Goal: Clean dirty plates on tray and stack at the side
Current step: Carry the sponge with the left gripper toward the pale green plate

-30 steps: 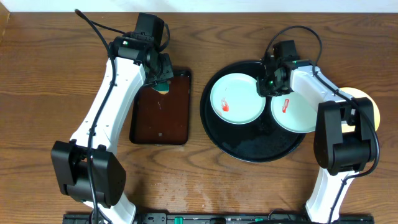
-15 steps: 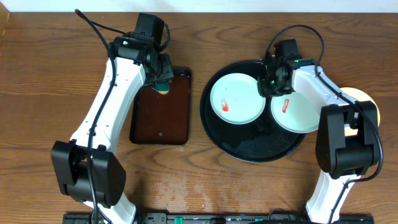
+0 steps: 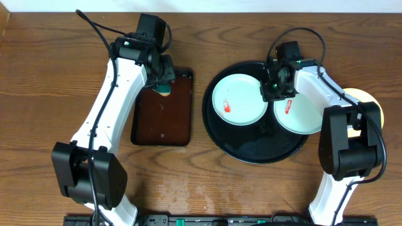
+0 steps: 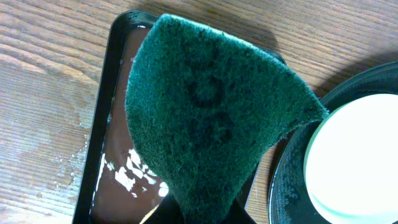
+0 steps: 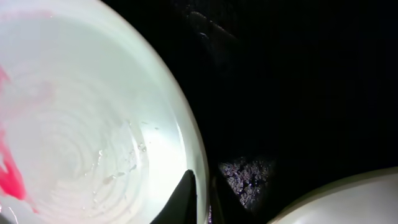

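Note:
Two pale mint plates lie on the round black tray (image 3: 251,154). The left plate (image 3: 237,100) has a red smear (image 5: 9,174), and so does the right plate (image 3: 301,116). A pale yellow plate (image 3: 370,103) lies on the wood right of the tray, partly hidden by my right arm. My right gripper (image 3: 274,89) is shut on the left plate's right rim (image 5: 200,168), one finger (image 5: 185,196) inside and one outside. My left gripper (image 3: 164,83) is shut on a green sponge (image 4: 211,106), held above the brown tray.
A rectangular dark-brown tray (image 3: 163,119) with wet patches (image 4: 130,171) lies left of the black tray. A strip of bare wood (image 3: 197,113) separates the two trays. The right plate's edge (image 5: 348,199) sits close beside my right gripper.
My right gripper's jaws have closed onto the left plate's rim. The left arm and sponge have not moved.

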Motion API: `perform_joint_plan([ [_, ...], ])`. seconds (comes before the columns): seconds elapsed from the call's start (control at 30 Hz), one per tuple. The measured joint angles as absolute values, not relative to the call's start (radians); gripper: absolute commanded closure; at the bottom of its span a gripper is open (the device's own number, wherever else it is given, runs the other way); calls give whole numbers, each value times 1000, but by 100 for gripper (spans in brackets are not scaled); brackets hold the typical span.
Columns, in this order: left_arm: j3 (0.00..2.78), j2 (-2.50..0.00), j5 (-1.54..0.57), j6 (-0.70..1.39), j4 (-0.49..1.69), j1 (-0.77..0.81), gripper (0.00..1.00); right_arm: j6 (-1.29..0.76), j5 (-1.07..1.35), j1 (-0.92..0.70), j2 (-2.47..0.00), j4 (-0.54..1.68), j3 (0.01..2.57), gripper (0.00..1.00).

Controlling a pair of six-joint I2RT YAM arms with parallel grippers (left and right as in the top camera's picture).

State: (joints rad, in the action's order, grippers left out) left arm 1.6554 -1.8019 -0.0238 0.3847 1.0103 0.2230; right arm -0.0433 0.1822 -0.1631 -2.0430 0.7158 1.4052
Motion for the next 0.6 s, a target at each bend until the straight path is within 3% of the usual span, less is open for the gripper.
perform_joint_plan([
  [0.6, 1654, -1802, -24, 385, 1003, 225, 92, -40, 163, -169, -2043, 716, 1405, 99],
])
